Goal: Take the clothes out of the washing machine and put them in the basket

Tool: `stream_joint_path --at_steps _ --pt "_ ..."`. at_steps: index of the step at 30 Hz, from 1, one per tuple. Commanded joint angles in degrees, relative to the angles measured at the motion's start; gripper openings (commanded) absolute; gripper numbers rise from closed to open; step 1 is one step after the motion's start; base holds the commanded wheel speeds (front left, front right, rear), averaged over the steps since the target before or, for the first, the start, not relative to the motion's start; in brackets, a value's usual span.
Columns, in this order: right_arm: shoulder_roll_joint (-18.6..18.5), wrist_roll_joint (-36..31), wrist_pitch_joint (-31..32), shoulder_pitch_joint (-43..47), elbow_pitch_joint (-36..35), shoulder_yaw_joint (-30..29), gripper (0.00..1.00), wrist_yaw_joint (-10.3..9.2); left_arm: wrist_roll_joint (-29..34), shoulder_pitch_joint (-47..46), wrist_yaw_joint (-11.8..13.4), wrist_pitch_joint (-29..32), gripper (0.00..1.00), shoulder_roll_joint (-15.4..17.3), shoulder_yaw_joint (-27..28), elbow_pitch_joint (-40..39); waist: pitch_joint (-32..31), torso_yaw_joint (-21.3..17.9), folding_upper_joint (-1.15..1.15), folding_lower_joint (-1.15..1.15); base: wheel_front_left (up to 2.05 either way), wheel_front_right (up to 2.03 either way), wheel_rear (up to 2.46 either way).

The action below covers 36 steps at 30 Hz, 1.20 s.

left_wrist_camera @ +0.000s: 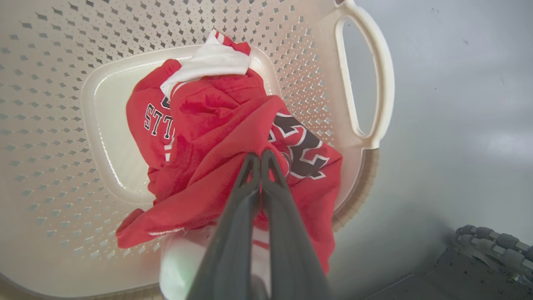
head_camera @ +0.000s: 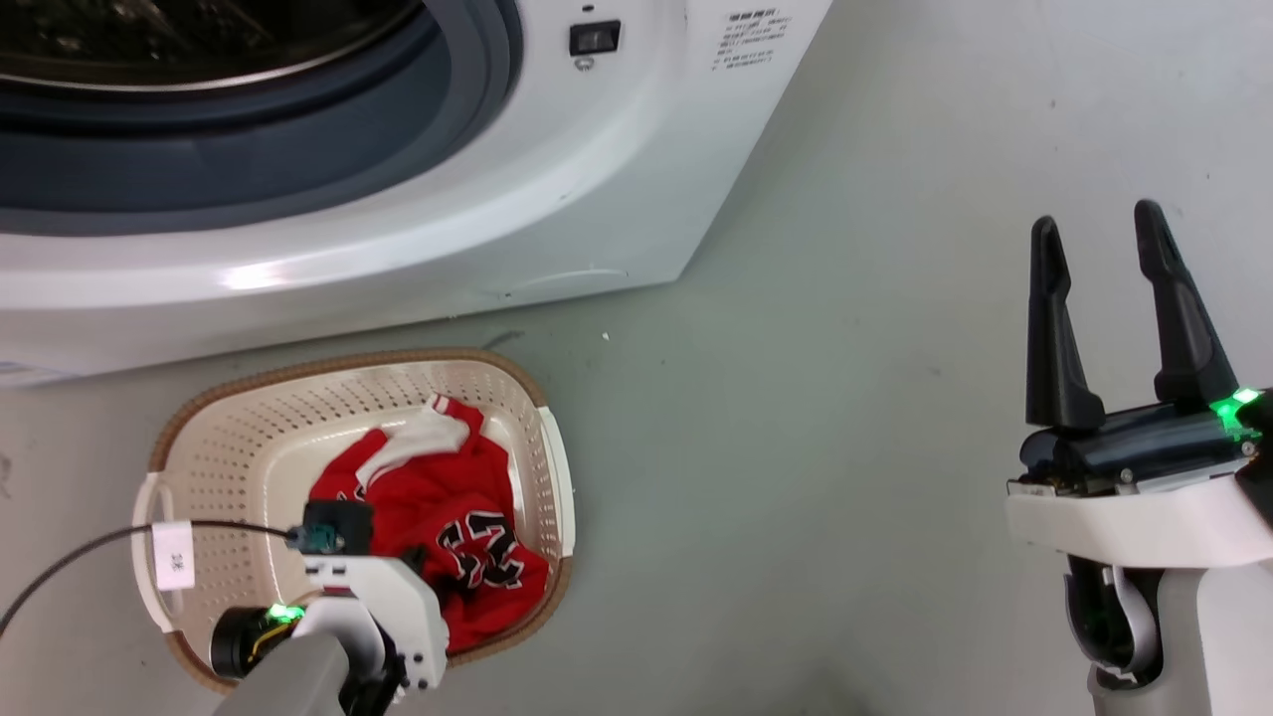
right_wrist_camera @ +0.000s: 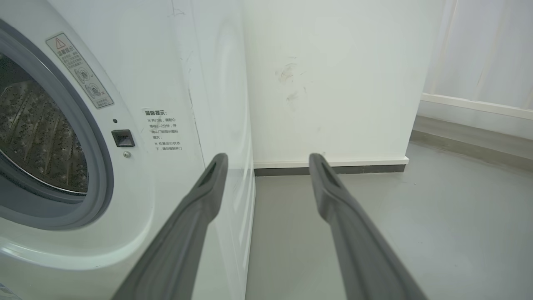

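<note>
**Red clothes in the basket, left fingers pinched on them**

We see the red clothes (head_camera: 448, 507) (left_wrist_camera: 216, 125) lying bunched in the cream basket (head_camera: 298, 373) (left_wrist_camera: 41, 104), which stands on the grey floor (head_camera: 796, 398) at the near left, just in front of the white washing machine (head_camera: 398, 239) (right_wrist_camera: 166, 62). One piece is a jersey (left_wrist_camera: 300, 146) with black-and-white lettering and a white striped trim at its far end; the heap leans toward the basket's right wall, and part of the basket's bare floor shows to its left.

Our left gripper (left_wrist_camera: 260, 155) points down into the basket. In the left wrist view its two dark fingers are pressed together at the tips, with a fold of red fabric drawn up to them and caught between.

Our right gripper (head_camera: 1094, 214) (right_wrist_camera: 268, 160) hangs at the right, well apart from the basket, above bare floor. Its fingers stand wide apart with nothing between them, pointing toward the machine's right front corner and the white wall (right_wrist_camera: 333, 83) beyond.

The grey-rimmed porthole is uncovered, and in the part of the perforated steel drum (right_wrist_camera: 37, 137) that we can see, we make out no fabric.
</note>
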Motion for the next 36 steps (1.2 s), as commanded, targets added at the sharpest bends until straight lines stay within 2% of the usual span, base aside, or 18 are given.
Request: stream_joint_path --at_steps 1,5,10,17,25,26,27,36 --pt "0.05 0.45 -0.11 -1.39 -0.32 -0.08 1.0 -0.04 -0.92 -1.9 -0.24 -0.05 0.0 -0.72 0.48 1.37 3.15 -0.58 0.0 -0.01 0.0 0.0 0.0" --pt "0.05 0.67 -0.11 -3.25 -0.69 0.01 1.0 -0.04 -1.89 -5.69 -0.31 0.33 0.0 -1.07 1.49 5.76 6.68 -0.79 0.0 -0.01 0.0 0.0 0.0" --pt "0.05 0.76 -0.11 -5.11 -1.35 0.3 1.0 -0.04 -1.36 -10.0 1.33 -0.47 0.0 -0.42 1.53 9.65 10.87 -1.36 0.0 -0.01 0.0 0.0 0.0" --pt "0.05 1.2 -0.11 -6.52 -1.8 -0.58 1.0 -0.04 1.1 -14.67 4.15 -0.49 0.0 1.67 -0.52 11.65 15.46 -1.57 0.0 -0.01 0.0 0.0 0.0" --pt "0.04 1.52 -0.11 -7.38 -1.71 -0.36 1.0 -0.04 3.33 -16.72 5.75 -2.53 0.0 3.4 -2.43 12.33 17.0 -1.93 0.0 -0.01 0.0 0.0 0.0" --pt "0.04 1.59 -0.11 -7.45 -1.6 -0.29 1.0 -0.04 3.38 -16.57 5.94 -2.82 0.27 3.34 -2.61 12.39 16.81 -1.98 0.0 -0.01 0.0 0.0 0.0" --pt "0.05 1.63 -0.11 -7.41 -1.47 -0.33 1.0 -0.04 3.7 -16.37 6.05 -3.32 1.0 3.14 -2.85 12.41 16.48 -1.95 0.0 -0.01 0.0 0.0 0.0" --pt "0.04 0.95 -0.11 -4.56 0.05 -0.11 1.0 -0.04 3.81 -13.13 5.05 -6.97 1.0 1.61 -3.45 12.45 9.52 -0.43 0.0 -0.01 0.0 0.0 0.0"
